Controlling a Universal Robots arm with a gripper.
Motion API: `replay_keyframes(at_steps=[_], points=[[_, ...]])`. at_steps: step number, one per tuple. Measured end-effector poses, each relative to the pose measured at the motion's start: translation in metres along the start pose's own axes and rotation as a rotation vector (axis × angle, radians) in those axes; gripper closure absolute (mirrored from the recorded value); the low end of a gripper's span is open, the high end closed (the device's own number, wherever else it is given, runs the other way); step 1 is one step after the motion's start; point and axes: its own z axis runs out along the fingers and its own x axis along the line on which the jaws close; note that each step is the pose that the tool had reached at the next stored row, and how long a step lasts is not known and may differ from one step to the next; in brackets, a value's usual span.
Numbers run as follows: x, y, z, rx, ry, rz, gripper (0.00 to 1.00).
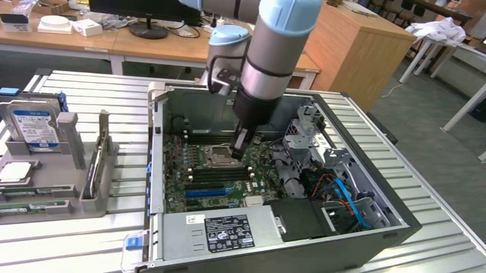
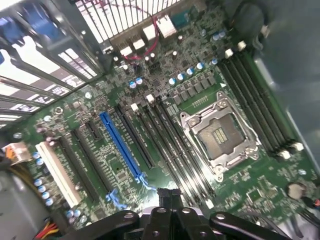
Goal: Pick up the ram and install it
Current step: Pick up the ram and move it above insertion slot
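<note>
Green ram sticks (image 1: pixel 31 206) lie flat in the grey holder (image 1: pixel 76 196) at the exterior view's left, far from the arm. My gripper (image 1: pixel 238 153) hangs inside the open computer case (image 1: pixel 395 219), just above the motherboard (image 1: pixel 193 199). Its tips are beside the empty CPU socket (image 1: pixel 215 153) and over the black memory slots (image 1: pixel 220 172). In the wrist view the gripper (image 2: pixel 168 193) has its fingers together, shut, and I see no stick between them. The memory slots (image 2: pixel 172 145) run beside the CPU socket (image 2: pixel 220 132), and a second bank of slots (image 2: pixel 257 107) lies on its other side.
The case holds a power supply (image 1: pixel 227 230), a drive cage (image 1: pixel 311 133) and cables (image 1: pixel 342 190) at the exterior view's right. A blue expansion slot (image 2: pixel 120 142) and a white one (image 2: pixel 57 172) sit on the board. A hard drive (image 1: pixel 34 128) stands in the holder.
</note>
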Motion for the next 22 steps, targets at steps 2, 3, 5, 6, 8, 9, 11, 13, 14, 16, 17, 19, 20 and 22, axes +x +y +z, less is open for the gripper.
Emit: replay_keyframes(at_steps=[2, 3, 5, 6, 8, 9, 11, 13, 14, 16, 17, 19, 20, 22], points=[[0.0, 0.0002, -0.0094, 0.0, 0.0001, 0.0, 0.9], [0.0, 0.0003, -0.0139, 0.0, 0.0001, 0.0, 0.9], [0.0, 0.0005, -0.0227, 0.0, 0.0, 0.0, 0.9], [-0.001, 0.0006, -0.0274, 0.0, 0.0, 0.0, 0.9], [-0.001, 0.0008, -0.0367, 0.0, 0.0001, 0.0, 0.9], [-0.001, 0.0009, -0.0412, 0.0, 0.0, 0.0, 0.9], [-0.001, 0.0011, -0.0502, 0.0, 0.0001, 0.0, 0.9], [-0.001, 0.0013, -0.0594, 0.0, 0.0, 0.0, 0.9], [-0.001, 0.0015, -0.0639, 0.0, 0.0, 0.0, 0.9], [-0.002, 0.0018, -0.0729, 0.0, 0.0, 0.0, 0.9], [-0.002, 0.0019, -0.0774, 0.0, 0.0001, 0.0, 0.9], [-0.002, 0.0023, -0.0867, -0.0001, -0.0001, 0.0, 0.9], [-0.002, 0.0024, -0.0913, 0.0, 0.0, 0.0, 0.9], [-0.003, 0.0028, -0.1002, 0.0, 0.0, 0.0, 0.9]])
